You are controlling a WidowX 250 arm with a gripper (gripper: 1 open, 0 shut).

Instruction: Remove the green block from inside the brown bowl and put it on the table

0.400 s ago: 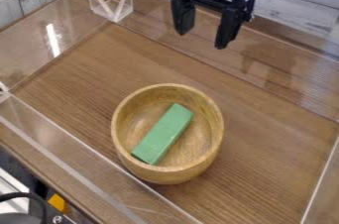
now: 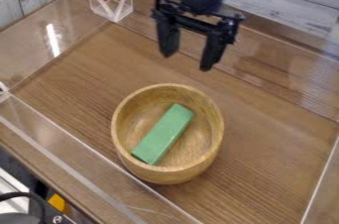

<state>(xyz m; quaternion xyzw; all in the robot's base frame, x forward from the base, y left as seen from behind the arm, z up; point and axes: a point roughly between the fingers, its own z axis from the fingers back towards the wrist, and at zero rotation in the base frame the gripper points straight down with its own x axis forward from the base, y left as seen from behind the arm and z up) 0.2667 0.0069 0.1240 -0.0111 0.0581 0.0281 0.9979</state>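
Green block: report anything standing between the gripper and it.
Nothing visible does. The gripper hangs open above bare table beyond the brown bowl; the green block lies uncovered inside the bowl, whose open top leaves it reachable from above.

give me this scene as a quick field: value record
green block: lying inside the brown bowl, not yet removed
gripper: open, pointing down, above the table beyond the bowl, holding nothing
fingers: spread apart, clear of the bowl
table: wood grain, low clear walls at its edges
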